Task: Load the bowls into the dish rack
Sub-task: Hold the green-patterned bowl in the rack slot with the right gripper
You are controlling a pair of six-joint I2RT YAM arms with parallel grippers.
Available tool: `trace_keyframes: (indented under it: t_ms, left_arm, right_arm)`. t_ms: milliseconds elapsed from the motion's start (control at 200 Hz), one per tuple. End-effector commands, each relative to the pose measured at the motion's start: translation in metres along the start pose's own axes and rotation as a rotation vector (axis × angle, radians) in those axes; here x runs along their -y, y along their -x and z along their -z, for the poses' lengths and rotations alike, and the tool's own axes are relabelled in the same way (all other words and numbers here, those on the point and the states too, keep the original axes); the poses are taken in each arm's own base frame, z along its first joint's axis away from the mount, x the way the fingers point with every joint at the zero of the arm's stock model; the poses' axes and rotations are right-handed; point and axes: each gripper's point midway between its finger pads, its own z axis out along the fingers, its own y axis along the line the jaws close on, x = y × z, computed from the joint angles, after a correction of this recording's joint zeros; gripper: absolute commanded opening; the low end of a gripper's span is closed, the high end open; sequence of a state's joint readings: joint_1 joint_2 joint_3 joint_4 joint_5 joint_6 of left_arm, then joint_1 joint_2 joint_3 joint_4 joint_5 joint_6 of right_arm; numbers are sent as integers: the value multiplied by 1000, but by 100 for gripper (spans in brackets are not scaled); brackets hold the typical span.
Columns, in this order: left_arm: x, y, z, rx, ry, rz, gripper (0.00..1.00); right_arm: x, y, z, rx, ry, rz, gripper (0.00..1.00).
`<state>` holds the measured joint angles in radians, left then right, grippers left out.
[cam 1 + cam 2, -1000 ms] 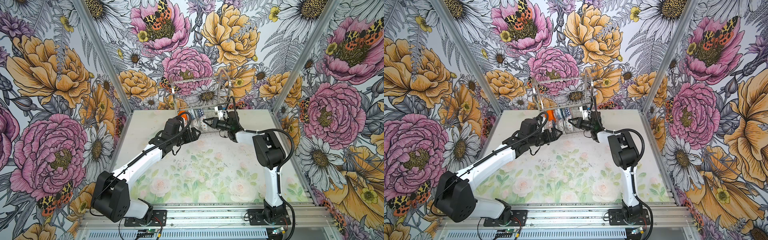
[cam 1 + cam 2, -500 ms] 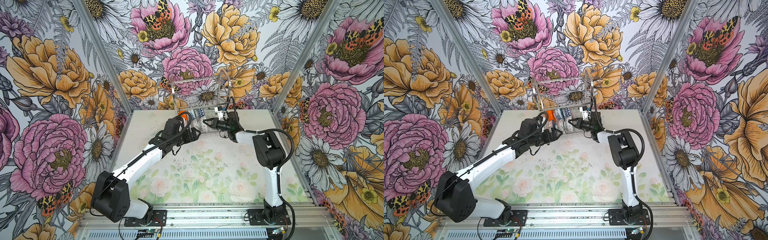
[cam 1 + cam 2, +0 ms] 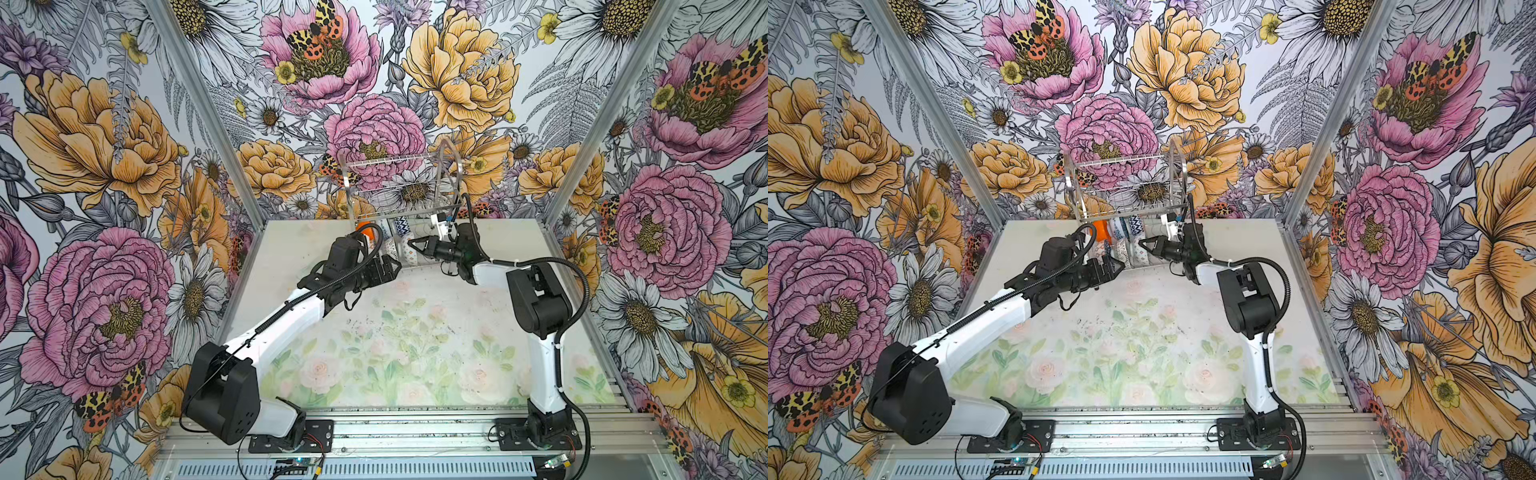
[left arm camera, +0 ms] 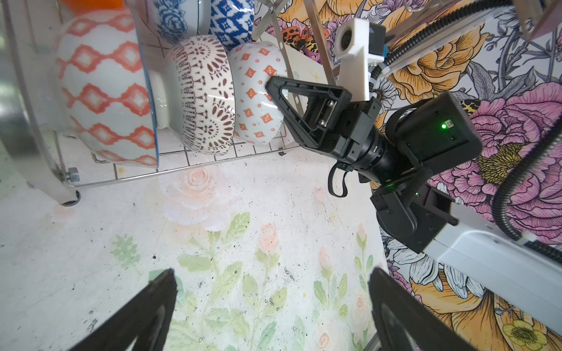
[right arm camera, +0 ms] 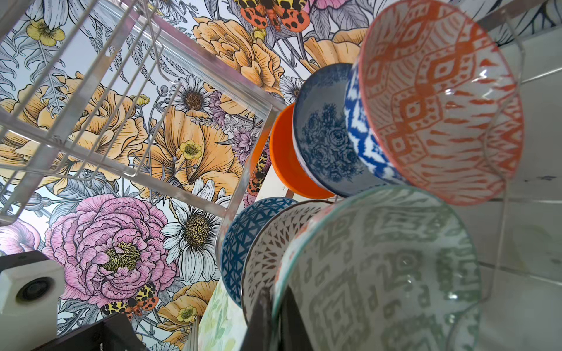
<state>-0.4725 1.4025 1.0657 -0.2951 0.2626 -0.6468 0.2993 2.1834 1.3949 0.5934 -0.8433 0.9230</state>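
Nothing's really moved since a second ago, both arms sit right where they were. The dish rack (image 3: 446, 166) stands at 12 o'clock on the table (image 3: 395, 340) in both top views. The bowls (image 5: 441, 106) are all stood on edge in its lower tier, in two rows.

The right gripper (image 4: 270, 86) comes in from the rack's 3 o'clock. As far as we can tell from the right wrist view, it's pinched shut on the rim of the grey-green bowl (image 5: 395, 273), the end one of the front row. The left gripper (image 4: 272, 273) hangs spread wide and empty over the table, around the rack's 6 o'clock.

What worries us: that bowl leans on the brown-patterned bowl (image 4: 203, 94) but has nothing backing it on the 3 o'clock side. If the claw lets go sloppily or drags the rim while backing out, we reckon the bowl flops that way. One of the fingers (image 4: 307, 87) could also snag a wire.

Stuff-wise, the bowls are round, glossy glazed ceramic, slick and hard, so they'd probably chip. The rack is thin shiny steel wire with flat-band arched ends, not much to sit on. The fingers are black open triangular frames and look rigid.
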Motion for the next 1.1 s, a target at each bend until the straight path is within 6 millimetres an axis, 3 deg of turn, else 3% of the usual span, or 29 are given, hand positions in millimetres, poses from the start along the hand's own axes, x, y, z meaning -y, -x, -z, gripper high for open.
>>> trace_keyframes:
  t_ms: [0, 1096]
  left_arm:
    - [-1, 2, 2, 10, -14, -7, 99]
    - [-1, 2, 1, 7, -13, -2, 99]
  right_arm:
    - [10, -5, 3, -19, -19, -28, 0]
    - [7, -8, 13, -31, -57, 50, 0]
